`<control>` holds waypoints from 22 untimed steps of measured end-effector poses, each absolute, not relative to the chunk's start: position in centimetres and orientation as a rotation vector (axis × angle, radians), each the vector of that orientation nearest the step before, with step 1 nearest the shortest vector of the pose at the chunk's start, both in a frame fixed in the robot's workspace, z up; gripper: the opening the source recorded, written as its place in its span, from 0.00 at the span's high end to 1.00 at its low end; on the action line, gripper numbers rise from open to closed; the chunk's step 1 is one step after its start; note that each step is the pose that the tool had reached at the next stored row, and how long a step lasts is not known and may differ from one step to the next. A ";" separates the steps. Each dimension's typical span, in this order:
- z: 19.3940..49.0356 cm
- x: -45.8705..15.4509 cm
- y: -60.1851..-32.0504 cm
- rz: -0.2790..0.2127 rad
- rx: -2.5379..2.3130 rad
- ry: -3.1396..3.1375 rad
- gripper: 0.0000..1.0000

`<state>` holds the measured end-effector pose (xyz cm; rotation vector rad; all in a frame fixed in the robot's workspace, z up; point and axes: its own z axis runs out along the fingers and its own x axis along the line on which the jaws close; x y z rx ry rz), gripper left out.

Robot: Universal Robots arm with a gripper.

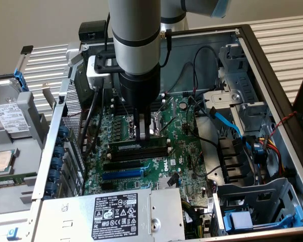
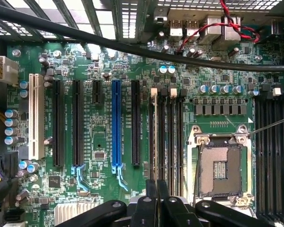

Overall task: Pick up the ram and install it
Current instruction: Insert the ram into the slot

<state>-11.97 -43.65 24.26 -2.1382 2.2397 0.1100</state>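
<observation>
Fingers point(image 2: 150, 208) pressed nearly together pinch the top edge of the long thin green circuit-board ram point(image 1: 136, 145), which stands edgewise in a long black plastic memory slot point(image 1: 122, 153), seemingly so it seats squarely.

- A pale counter point(image 1: 285, 38) of ribbed slats carried everything, and its slats showed at both sides of the exterior view.
- An open computer case point(image 1: 207, 40) lay flat on it, open side up, over most of its middle.
- At the exterior view's left, just beside the case, a hard drive point(image 1: 10, 118) with a white label sat in a grey bracket.
- Near the drive lay a square processor chip point(image 1: 1, 161); what was under it could not be told.
</observation>
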 end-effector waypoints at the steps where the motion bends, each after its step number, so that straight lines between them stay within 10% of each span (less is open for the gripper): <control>1: 24.3 -12.0 -43.6 0.110 -2.142 2.236 0.88; 22: 24.2 -11.2 -43.5 0.159 -2.173 2.247 0.88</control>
